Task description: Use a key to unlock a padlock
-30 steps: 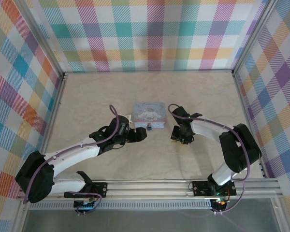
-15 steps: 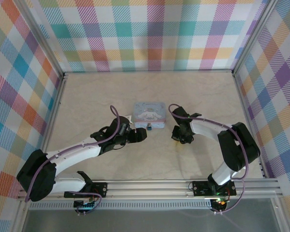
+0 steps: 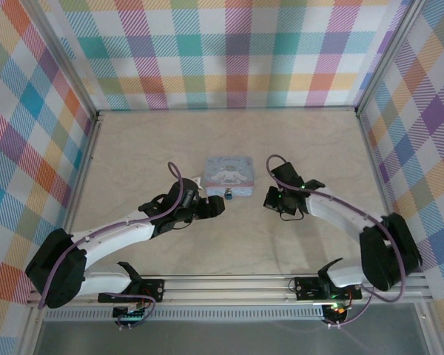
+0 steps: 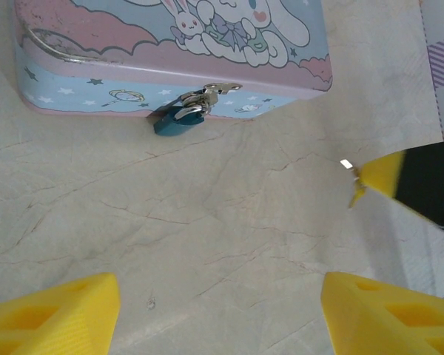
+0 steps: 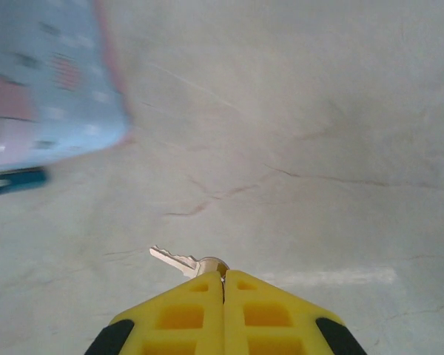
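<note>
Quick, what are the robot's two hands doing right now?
Left gripper: open, holding nothing.
Right gripper: closed on the key.

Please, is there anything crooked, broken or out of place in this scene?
Nothing is spilled or broken. One thing is askew: the key, pinched by its head in the shut right claw, sticks out sideways from the fingertips, not straight ahead. The padlock hangs from the front clasp of the tin, which looks normal.

Pale-blue tin (image 4: 118,37) bore pink cartoon print; padlock (image 4: 175,123) was teal; key (image 5: 175,259) silvery; right gripper (image 5: 223,275) yellow; table (image 3: 296,148) cream, veined; walls (image 3: 229,52) pastel plaid.
</note>
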### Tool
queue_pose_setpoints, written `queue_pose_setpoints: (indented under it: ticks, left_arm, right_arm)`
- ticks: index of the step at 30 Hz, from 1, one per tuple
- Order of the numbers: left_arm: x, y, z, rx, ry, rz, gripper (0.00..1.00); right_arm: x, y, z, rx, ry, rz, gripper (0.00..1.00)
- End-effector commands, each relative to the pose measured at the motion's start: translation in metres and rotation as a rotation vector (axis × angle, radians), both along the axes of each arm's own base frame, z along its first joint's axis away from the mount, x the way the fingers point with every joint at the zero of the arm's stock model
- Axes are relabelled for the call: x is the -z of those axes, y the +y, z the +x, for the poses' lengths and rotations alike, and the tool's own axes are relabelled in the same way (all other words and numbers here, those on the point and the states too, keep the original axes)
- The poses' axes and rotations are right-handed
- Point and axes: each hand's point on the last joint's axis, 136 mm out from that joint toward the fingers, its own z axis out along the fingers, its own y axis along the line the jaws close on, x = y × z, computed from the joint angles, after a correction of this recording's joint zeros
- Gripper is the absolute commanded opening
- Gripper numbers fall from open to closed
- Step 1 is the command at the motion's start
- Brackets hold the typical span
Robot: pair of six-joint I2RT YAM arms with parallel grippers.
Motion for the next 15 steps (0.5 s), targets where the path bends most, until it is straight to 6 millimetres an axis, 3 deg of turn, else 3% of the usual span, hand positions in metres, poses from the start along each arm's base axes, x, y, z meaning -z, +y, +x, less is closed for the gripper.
queue_pose_setpoints:
  ticks: [1, 6, 9, 15]
  left_arm:
    - [-0.028, -0.008, 0.005, 0.008, -0.065, -0.024, 0.73]
    - [-0.061, -0.017, 0.011, 0.03, -0.111, -0.072, 0.73]
    - [-0.09, -0.028, 0.014, 0.063, -0.146, -0.139, 0.73]
    - [-0.15, -0.051, 0.016, 0.142, -0.204, -0.304, 0.59]
  right_arm:
    - [-0.033, 0.006, 0.005, -0.074, -0.126, 0.034, 0.05]
    - [-0.087, 0.012, 0.005, -0.133, -0.282, 0.108, 0.05]
    - [-0.119, 0.017, 0.002, -0.179, -0.376, 0.164, 0.05]
    - [-0.171, 0.033, -0.008, -0.31, -0.584, 0.284, 0.05]
